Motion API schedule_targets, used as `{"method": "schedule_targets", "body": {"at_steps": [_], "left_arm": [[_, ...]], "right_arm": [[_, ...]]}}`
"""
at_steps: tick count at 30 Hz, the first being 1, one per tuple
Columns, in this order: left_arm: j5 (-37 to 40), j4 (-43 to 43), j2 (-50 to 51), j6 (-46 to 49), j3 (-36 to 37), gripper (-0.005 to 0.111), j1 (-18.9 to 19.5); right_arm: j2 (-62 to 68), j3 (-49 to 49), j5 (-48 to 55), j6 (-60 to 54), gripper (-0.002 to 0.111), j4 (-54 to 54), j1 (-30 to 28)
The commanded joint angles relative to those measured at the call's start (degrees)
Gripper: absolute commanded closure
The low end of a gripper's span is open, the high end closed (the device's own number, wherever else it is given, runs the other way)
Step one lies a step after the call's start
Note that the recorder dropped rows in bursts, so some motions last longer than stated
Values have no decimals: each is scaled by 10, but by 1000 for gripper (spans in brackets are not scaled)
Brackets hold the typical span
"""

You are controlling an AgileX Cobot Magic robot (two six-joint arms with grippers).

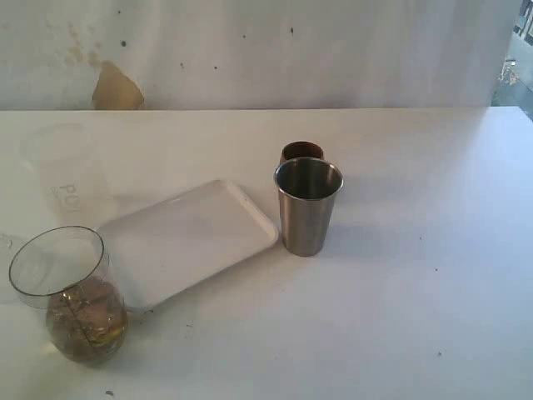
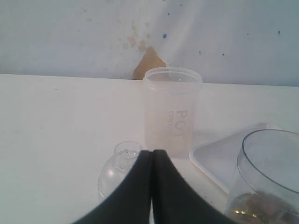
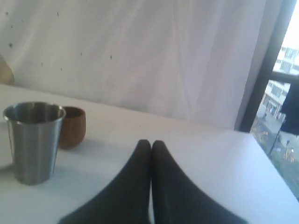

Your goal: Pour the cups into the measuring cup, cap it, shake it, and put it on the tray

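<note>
Exterior view: tumbler (image 1: pixel 308 208) stands just beside tray (image 1: pixel 187 242)
Left gripper (image 2: pixel 152 153): jaws pressed together
Right gripper (image 3: pixel 150 143): jaws pressed together

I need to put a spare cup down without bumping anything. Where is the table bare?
The widest bare stretch is the table right of the steel tumbler and wooden cup. The tray is bare too. The left side is crowded: measuring cup, frosted cup, clear lid.
</note>
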Motion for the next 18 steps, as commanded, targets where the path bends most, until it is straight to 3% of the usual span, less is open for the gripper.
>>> {"method": "schedule_targets", "body": {"at_steps": [1,4,18], "left_arm": [[0,-3,-3,1,3,107,-3],[0,-3,-3,1,3,107,-3],[0,-3,-3,1,3,107,-3]], "right_arm": [[-4,3,99,-6,108,4,-2],[-4,3,158,8,108,4,-2],[-4,3,163,14,108,4,-1]]}}
